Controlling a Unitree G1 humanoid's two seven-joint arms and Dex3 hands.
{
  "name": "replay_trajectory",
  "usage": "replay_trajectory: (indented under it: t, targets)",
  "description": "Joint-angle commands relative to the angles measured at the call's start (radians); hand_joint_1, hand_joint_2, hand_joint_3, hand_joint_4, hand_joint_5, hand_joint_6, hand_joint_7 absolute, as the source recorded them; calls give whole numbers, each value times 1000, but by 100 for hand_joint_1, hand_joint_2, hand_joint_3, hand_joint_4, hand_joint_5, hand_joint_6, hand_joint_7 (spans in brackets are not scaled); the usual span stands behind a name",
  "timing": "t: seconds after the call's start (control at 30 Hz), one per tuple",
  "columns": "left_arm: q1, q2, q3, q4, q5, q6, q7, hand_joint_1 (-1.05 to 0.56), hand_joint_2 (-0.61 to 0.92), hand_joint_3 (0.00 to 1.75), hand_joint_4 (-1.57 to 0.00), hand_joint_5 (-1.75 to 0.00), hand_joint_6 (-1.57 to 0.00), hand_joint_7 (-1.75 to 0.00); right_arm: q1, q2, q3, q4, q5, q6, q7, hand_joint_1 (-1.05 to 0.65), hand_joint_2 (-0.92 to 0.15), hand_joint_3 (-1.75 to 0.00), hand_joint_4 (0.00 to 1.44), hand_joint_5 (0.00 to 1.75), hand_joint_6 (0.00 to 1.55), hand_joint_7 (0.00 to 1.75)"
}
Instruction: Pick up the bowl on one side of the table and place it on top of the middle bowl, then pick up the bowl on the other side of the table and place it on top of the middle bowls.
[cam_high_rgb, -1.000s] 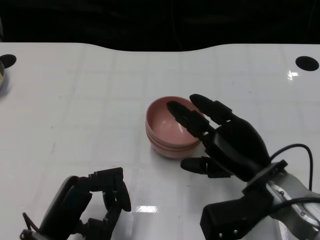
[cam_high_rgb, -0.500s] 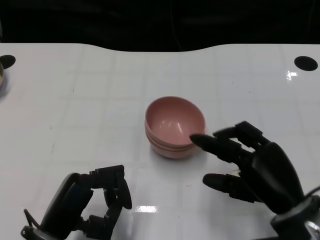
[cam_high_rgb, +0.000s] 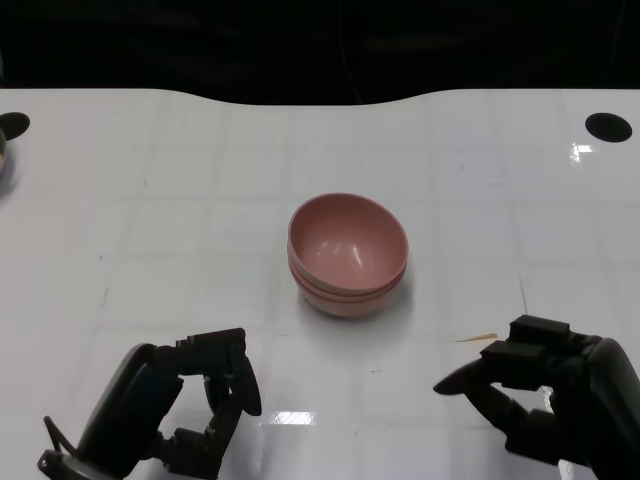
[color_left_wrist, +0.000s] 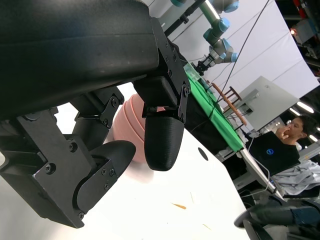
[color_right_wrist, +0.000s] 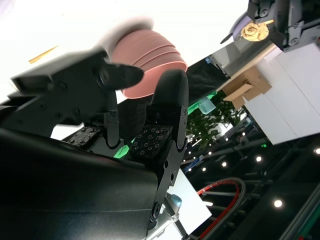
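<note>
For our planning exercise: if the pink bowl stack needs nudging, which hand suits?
Probably the right hand: its fingers are looser and seem slightly nearer the pink bowl stack; the left hand is curled in.

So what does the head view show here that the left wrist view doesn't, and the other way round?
Of the two, only the head view clearly shows the right hand, empty with its fingers partly curled near the table edge, the whole white table with its dark round holes, and the inside of the top bowl. Only the left wrist view shows the room beyond: a person seated at a laptop, a green surface and another robot arm. Both show the left hand, holding nothing, and the stacked pink bowls.
</note>
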Motion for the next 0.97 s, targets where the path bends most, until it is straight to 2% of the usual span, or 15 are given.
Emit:
replay_trajectory:
  t: [0.03, 0.13, 0.2, 0.33, 0.7, 0.97]
  targets:
    - [1, 21, 12, 14, -14, -9, -8, -3, 24, 156, -90, -170, -85, -147, 13, 19, -31, 35, 77, -27, 12, 11, -12, -159, 96, 142, 103, 98]
    - [0, 22, 16, 14, -8, -13, -1, -1, 24, 157, -90, -170, -86, -148, 5, 28, -36, 69, 165, -58, 71, 14, -11, -169, 90, 163, 98, 113]
    - [-2, 23, 18, 19, -6, -18, 1, 0, 23, 156, -91, -170, -86, -148, -4, 34, -45, 84, 184, -67, 94, 18, -8, -173, 90, 167, 95, 127]
    - [-1, 24, 18, 20, -15, -11, -7, 0, 23, 157, -91, -170, -86, -148, -19, 51, -55, 113, 228, -82, 141, 19, -6, -175, 92, 168, 94, 138]
    - [-8, 29, 19, 49, -19, -31, -11, 1, 23, 157, -92, -167, -87, -148, -14, 98, -84, 132, 273, -81, 219, 24, -6, -175, 94, 166, 92, 140]
    - [-12, 28, 17, 75, -58, -45, -34, -1, 23, 160, -94, -165, -90, -144, 3, 122, -100, 128, 311, -89, 262, 24, -8, -175, 90, 166, 90, 136]
